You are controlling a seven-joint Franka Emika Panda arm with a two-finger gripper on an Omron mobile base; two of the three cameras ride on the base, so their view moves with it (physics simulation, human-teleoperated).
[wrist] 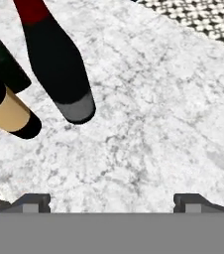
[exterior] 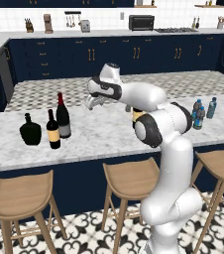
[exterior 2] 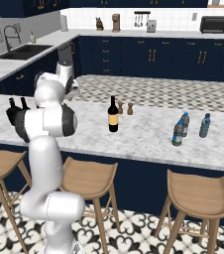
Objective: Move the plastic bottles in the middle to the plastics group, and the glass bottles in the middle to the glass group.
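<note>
Left end of counter (exterior: pixel 99 136), glass group: flask (exterior: pixel 30 131), tan-label bottle (exterior: pixel 54 133), grey-label bottle (exterior: pixel 63 121). All three are upright and close together; the grey one looks already delivered.

Claw (wrist: pixel 113 203): spread wide with nothing between the fingertips, above bare marble just beside the grey-label bottle.

Mid-counter: yellow-label bottle (exterior 2: pixel 113 116), upright, well apart from both groups. By my reading it is the one item left to move. Two shakers (exterior 2: pixel 130 108) stand near it on the far side.

Right end, plastics group (exterior 2: pixel 179 133): three small water bottles near one another. The middle plastic bottle appears to be among them.

Hazards, as judged:
- Pulling away. The claw sits close to the grey-label bottle. A sideways swing toward that bottle, rather than a lift clear, could clip it. It is tall and narrow and would likely tip into the tan-label bottle and the flask.
- Reaching the yellow-label bottle. The arm's elbow passes close in front of it in the left base view, so a wide sweep could knock it over.
- Gripping. A pinch high on the neck could let the bottle swing or slip. An approach from the near side could push it into the shakers.
- Setting down. The glass group is crowded, so a drop too near could topple a neighbour.
</note>
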